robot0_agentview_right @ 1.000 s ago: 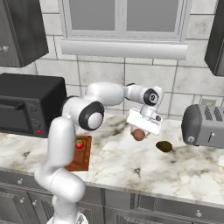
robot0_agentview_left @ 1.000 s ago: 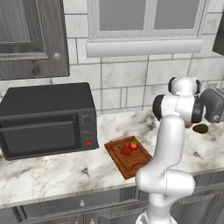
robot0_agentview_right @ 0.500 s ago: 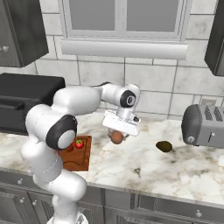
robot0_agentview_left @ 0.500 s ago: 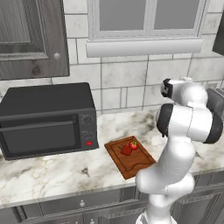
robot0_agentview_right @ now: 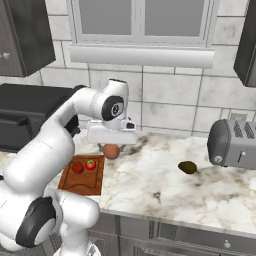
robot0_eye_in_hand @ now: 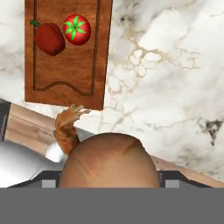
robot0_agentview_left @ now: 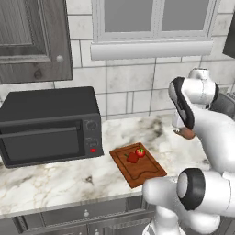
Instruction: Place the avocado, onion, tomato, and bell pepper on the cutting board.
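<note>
1. Right base view: a marble counter runs along a tiled wall under a window, and its front edge crosses the lower part of the picture.
2. A black microwave stands at the left end of the counter against the wall, with bare marble in front of it.
3. A silver toaster sits at the right end, near the wall.
4. The cutting board lies near the counter's front edge, between the microwave and the open middle stretch. Its near half is bare wood inside the groove.
5. Wide bare marble spreads between the board's right edge and the toaster.
6. The gripper hangs above the counter just right of the board's far corner, clamped on the onion. In the hand view the onion sits between the fingertips, below the board's near short end in the picture.
7. The bell pepper and the tomato lie side by side, close together, at the far end of the board.
8. The avocado rests on the marble left of the toaster, well apart from the board.
</note>
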Tool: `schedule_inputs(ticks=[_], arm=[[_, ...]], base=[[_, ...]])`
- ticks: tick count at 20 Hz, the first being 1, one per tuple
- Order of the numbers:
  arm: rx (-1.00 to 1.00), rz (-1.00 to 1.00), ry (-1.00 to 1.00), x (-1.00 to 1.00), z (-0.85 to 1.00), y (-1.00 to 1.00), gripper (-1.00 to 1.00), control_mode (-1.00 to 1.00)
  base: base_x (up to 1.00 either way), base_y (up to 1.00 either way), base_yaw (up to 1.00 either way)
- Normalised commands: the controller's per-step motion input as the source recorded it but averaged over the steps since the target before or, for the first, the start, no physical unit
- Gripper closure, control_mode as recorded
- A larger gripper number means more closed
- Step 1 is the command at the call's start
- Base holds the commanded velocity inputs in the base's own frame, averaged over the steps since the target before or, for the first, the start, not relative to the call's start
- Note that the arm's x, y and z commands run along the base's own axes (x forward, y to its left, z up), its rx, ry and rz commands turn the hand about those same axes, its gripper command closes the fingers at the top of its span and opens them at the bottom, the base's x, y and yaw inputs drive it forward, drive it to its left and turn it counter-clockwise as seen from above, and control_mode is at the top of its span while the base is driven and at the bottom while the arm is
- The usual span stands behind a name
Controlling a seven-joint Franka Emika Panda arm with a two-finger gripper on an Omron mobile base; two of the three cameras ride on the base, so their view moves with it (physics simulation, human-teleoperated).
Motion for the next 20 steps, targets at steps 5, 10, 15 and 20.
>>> schedule_inputs(ticks=[5,10,15,20], arm=[[0.0,0.05,-0.21,-0.41,0.3,0.85,1.0,-1.0],[0.0,0.03,-0.21,-0.22,0.17,0.77,1.0,-1.0],[0.0,0.05,-0.23,-0.05,0.0,0.61,1.0,-1.0],[0.0,0.05,-0.2,0.0,-0.11,0.43,1.0,-1.0]], base=[[0.0,0.0,0.0],[0.0,0.0,0.0],[0.0,0.0,0.0],[0.0,0.0,0.0]])
